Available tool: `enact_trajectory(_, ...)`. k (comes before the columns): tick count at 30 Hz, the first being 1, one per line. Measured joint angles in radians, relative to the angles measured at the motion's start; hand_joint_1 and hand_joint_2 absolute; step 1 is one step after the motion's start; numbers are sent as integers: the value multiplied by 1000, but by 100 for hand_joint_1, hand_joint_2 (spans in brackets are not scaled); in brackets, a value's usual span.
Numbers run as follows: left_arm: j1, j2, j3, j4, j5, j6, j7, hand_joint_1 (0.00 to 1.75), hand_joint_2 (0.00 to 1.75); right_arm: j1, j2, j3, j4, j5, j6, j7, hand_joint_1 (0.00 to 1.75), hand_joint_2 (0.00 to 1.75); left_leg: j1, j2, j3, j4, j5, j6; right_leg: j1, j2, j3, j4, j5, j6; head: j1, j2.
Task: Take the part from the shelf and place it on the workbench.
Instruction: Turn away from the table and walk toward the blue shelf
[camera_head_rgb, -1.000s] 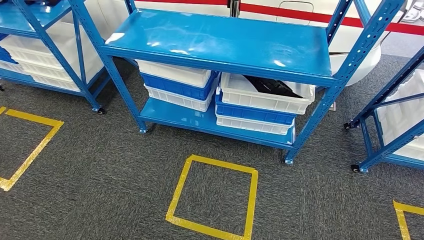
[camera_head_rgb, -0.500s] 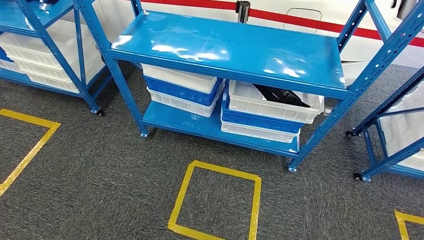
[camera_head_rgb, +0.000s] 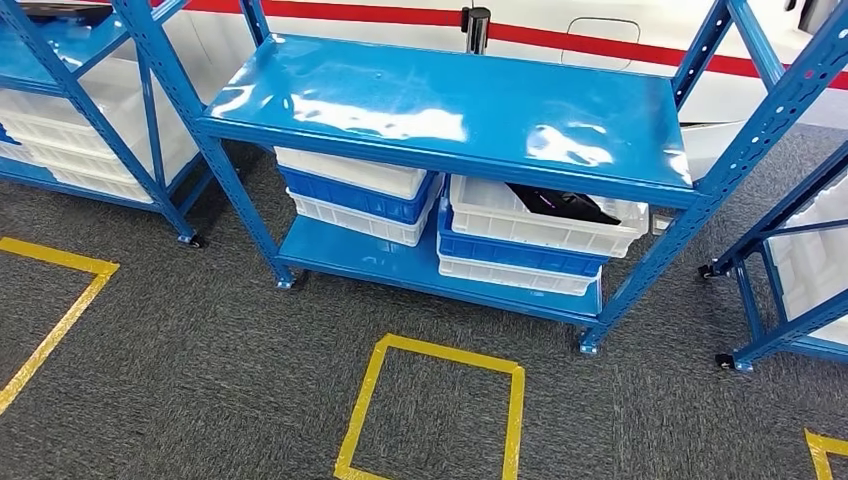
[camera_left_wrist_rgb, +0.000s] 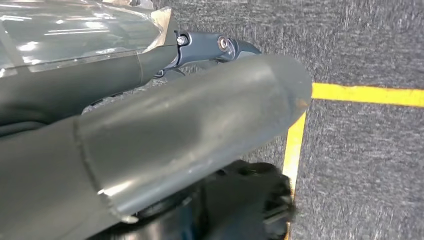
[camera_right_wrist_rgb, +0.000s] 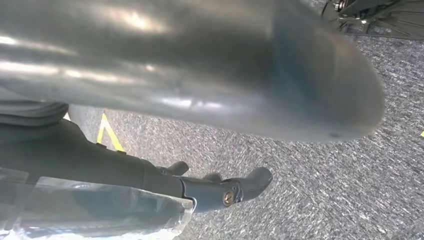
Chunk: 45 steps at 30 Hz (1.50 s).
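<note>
The part (camera_head_rgb: 560, 203), a dark, flat piece, lies in the top white bin (camera_head_rgb: 545, 228) of the stack at about one o'clock in the head view, on the lower level of the blue shelf (camera_head_rgb: 450, 100). Its tip rests near the bin's front right corner; the rest hides under the upper shelf board. That bin sits on a blue bin (camera_head_rgb: 520, 253) and another white one; a second stack (camera_head_rgb: 355, 190) stands just beside it toward eleven o'clock. A yellow floor square (camera_head_rgb: 435, 410) marks the carpet at six o'clock.

The left hand (camera_left_wrist_rgb: 150, 145) hangs over the carpet beside yellow tape; thumb and a dark finger lie extended with nothing between them, so it looks open and empty. The right hand (camera_right_wrist_rgb: 200, 75) hangs likewise above bare carpet, nothing held, fingers apart.

The step in hand seems to be the approach. To do it well, I judge the robot should square up on the marked square, bend low, and reach under the shelf board, since clearance above the bin looks tight. Grasp the part along its long body, not the thin tip.
</note>
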<state>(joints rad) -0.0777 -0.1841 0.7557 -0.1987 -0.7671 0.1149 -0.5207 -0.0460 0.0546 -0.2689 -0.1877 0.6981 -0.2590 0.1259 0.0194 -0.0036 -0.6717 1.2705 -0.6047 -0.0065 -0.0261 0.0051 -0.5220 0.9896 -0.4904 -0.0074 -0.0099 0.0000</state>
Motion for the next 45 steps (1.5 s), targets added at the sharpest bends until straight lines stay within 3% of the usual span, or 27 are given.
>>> enact_trajectory(2,1,0,0,0,0,0,0,0,0,2,1,0,0,0,0,1,0,0,7,1,36,-123,96,-3,-4,2,17,0,-14,10,-1,0)
enact_trajectory(4,0,1,0,1,0,0,0,0,0,0,2,0,0,1,0,1,0,0,4,1,78,-229,145,0,1,3,24,0,-27,23,-4,0)
enact_trajectory(6,0,0,0,1,0,3,1,0,0,-3,2,0,0,2,0,1,0,0,-3,-1,89,-252,143,11,6,3,25,0,-35,35,-6,0)
enact_trajectory(12,2,-1,0,1,0,39,1,0,0,-3,1,-1,0,5,0,1,0,0,-19,-4,95,-254,144,20,10,2,43,-10,-36,32,-3,0)
enact_trajectory(17,1,-2,0,1,-1,50,2,0,0,-4,2,-1,0,8,0,1,0,0,-19,-4,100,-254,136,33,9,2,44,-23,-38,37,-3,0)
enact_trajectory(24,1,-2,0,1,-2,53,3,0,0,-3,2,-1,0,8,0,1,0,0,-22,-3,101,-254,136,36,7,2,45,-25,-35,54,-3,0)
enact_trajectory(32,1,-2,0,1,-2,54,5,0,0,-3,3,-2,0,9,0,1,0,0,-25,-4,103,-252,133,40,0,2,45,-26,-35,59,-3,0)
enact_trajectory(36,1,-2,0,1,-2,54,8,0,0,-4,3,-2,0,12,0,-1,0,0,-33,-4,103,-253,131,52,-6,2,46,-29,-35,70,-4,0)
enact_trajectory(38,1,-2,0,1,-2,54,9,0,0,-5,3,-2,0,12,0,-2,0,0,-28,-2,112,-267,136,63,-6,1,46,-19,-42,75,-3,0)
enact_trajectory(40,1,-2,0,1,-2,54,9,0,0,-5,3,-2,0,12,0,-2,0,0,-22,3,123,-281,141,74,-5,0,13,58,-79,69,0,0)
enact_trajectory(42,0,-2,0,1,-2,54,9,0,0,-4,2,-3,0,12,0,-2,0,0,-24,7,126,-283,140,80,-4,-1,-69,203,-134,57,2,0)
enact_trajectory(43,0,-2,0,1,-2,55,9,0,0,-3,2,-4,0,12,0,-2,0,0,-25,8,127,-283,138,80,-3,-1,-105,259,-149,57,3,0)
enact_trajectory(44,0,-2,0,1,-3,55,9,0,0,-1,2,-5,0,11,0,-2,0,0,-26,9,129,-283,136,79,-2,-1,-124,281,-146,61,3,0)
enact_trajectory(45,1,-2,0,1,-4,55,9,0,0,0,1,-6,0,11,0,-2,0,0,-27,9,132,-283,134,77,-1,-2,-120,257,-124,68,3,0)
